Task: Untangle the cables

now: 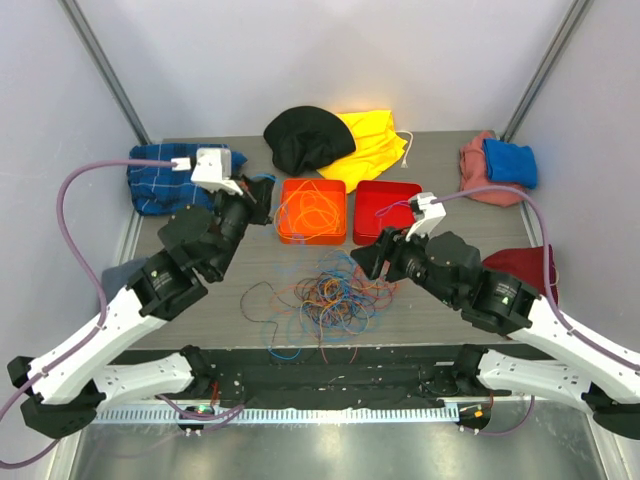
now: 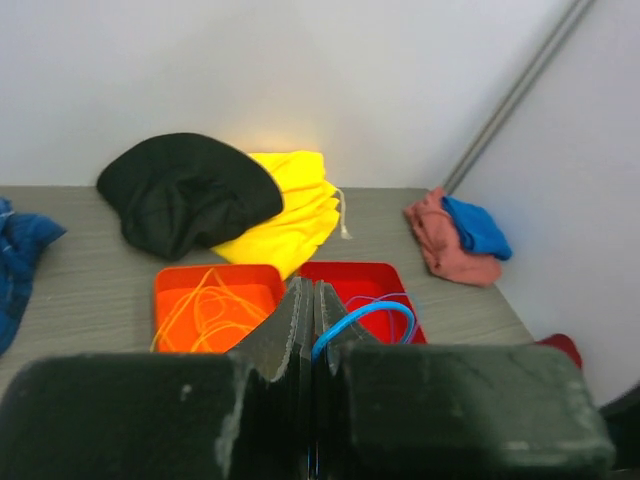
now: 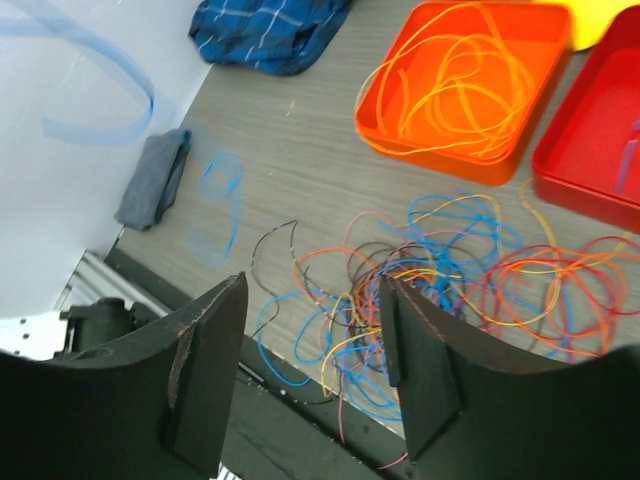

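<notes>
— Where are our cables [image 1: 325, 298]?
— Tangled on the counter [image 1: 435, 165], near the orange tray [image 1: 312, 240]. Our left claw [image 2: 312, 300] pinches a blue cable [image 2: 360, 315]; our right claw [image 3: 312, 320] gapes empty above them.

In the left wrist view, the pressed-together fingers [image 2: 290, 340] of the left gripper [image 2: 313, 320] cover the spot where the blue cable [image 2: 365, 312] is pinched. They also hide the near rims of the orange tray [image 2: 215, 268] and the red tray [image 2: 360, 266]. The plaid cloth [image 2: 20, 260] is cut by the left edge.

In the right wrist view, two pale blue streaks [image 3: 145, 95] are smeared — what they are cannot be told. The red tray, the yellow cloth [image 3: 610, 15] and the finger bases of the right gripper [image 3: 315, 300] run off the frame.

From above, the tangle of cables [image 1: 325, 295] is too fine to trace strand by strand — and the right arm [image 1: 470, 280] covers part of a dark red cloth [image 1: 515, 262].
</notes>
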Action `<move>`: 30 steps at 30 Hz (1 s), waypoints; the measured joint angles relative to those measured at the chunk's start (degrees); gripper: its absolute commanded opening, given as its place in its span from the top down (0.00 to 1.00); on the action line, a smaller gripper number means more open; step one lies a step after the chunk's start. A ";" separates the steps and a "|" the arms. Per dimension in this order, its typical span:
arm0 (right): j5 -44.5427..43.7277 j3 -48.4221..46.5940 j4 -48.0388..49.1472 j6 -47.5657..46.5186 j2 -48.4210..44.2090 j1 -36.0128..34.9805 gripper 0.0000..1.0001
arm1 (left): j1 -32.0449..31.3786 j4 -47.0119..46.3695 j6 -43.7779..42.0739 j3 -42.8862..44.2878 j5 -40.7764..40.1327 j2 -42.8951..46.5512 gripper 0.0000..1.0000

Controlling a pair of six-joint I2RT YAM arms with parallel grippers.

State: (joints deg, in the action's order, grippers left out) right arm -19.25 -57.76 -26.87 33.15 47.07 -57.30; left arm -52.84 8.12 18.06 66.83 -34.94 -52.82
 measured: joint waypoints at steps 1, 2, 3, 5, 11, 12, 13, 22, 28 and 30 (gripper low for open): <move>0.83 0.90 1.07 -0.02 0.04 0.00 0.34 | 0.00 0.33 0.09 1.84 1.27 -1.14 1.00; 1.57 1.68 2.12 -0.04 -0.02 0.00 0.34 | 0.00 0.70 0.20 3.69 2.58 -2.36 1.00; 2.27 2.36 3.23 -0.07 -0.11 0.00 0.34 | 0.00 0.85 0.57 5.57 3.87 -3.56 1.00; 3.56 3.26 5.40 -0.09 -0.33 0.00 0.35 | 0.00 1.38 1.18 8.46 6.54 -5.64 1.00; 7.10 6.10 13.49 -0.33 -0.83 0.00 0.36 | 0.00 3.39 3.04 12.59 13.03 -11.13 1.00; 7.48 6.56 14.51 -0.42 -0.79 0.00 0.36 | 0.00 3.72 3.32 12.90 13.79 -11.96 1.00; 7.76 7.02 15.41 -0.50 -0.79 0.00 0.36 | 0.00 3.98 3.80 13.22 14.60 -12.74 1.00; 7.48 12.22 25.86 -2.12 -0.59 0.00 0.39 | -0.02 5.31 6.40 18.23 20.04 -16.79 1.00; 5.14 13.81 30.73 -4.46 -0.13 0.02 0.41 | -0.02 5.27 8.09 18.78 22.29 -16.85 1.00; 4.59 13.81 32.28 -5.07 0.90 0.02 0.42 | -0.02 5.27 8.61 18.78 23.04 -17.00 1.00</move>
State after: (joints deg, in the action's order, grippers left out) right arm -14.66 -43.94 5.41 28.08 47.97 -57.28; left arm -52.86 13.39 26.68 85.60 -11.90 -69.82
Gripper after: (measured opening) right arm 0.592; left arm 0.029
